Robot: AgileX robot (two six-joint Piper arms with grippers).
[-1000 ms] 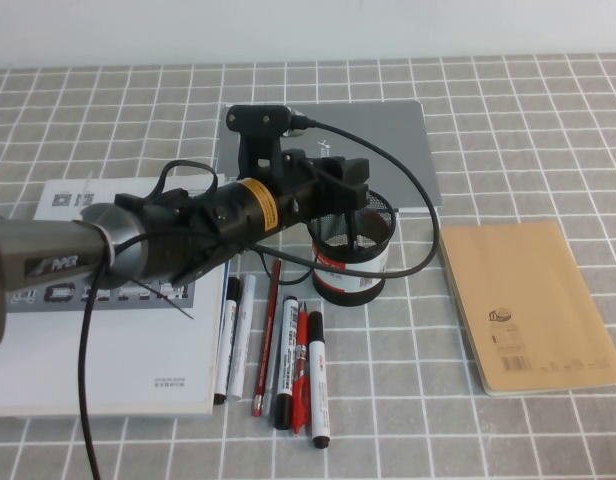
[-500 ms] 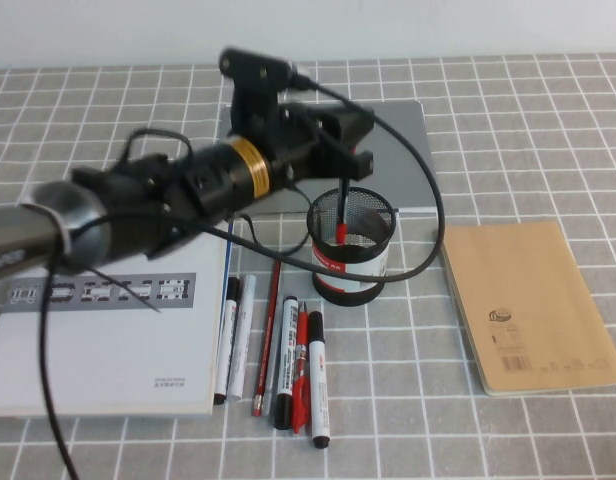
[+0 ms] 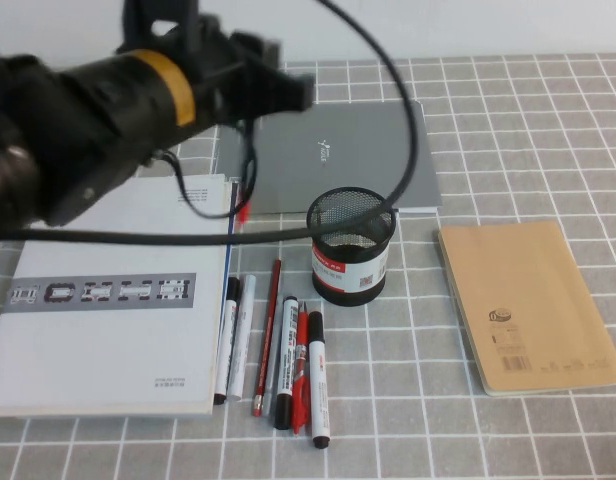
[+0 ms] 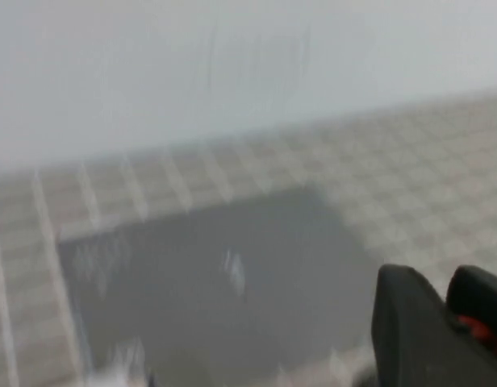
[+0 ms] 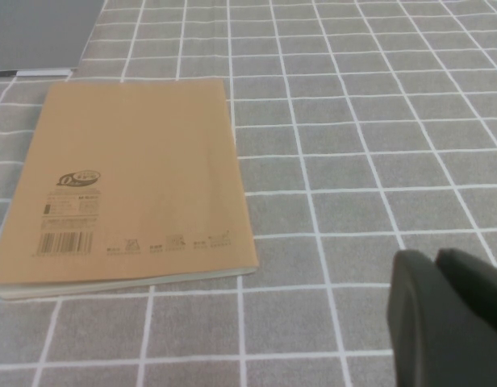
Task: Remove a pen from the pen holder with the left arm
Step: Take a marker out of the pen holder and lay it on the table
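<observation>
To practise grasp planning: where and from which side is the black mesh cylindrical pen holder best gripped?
Probably the open rim of the black mesh pen holder, from above, one finger inside: it stands upright, mouth clear. The left gripper, raised to its left, holds a red pen; the right gripper is near the tan notebook.

Alt text: The left gripper (image 3: 275, 95), clamped on a pen (image 3: 247, 195), hangs high over the counter's (image 3: 418, 420) far left. Its cable (image 3: 188, 238) sags across to the rim of the mesh cup (image 3: 352, 250), barring a low approach from the left. A row of markers (image 3: 278, 350) fills the gap between cup and white book (image 3: 108, 310). Bare counter lies between cup and brown notebook (image 3: 528, 300). The right gripper (image 5: 446, 322), jaws together, sits low beside that notebook.
</observation>
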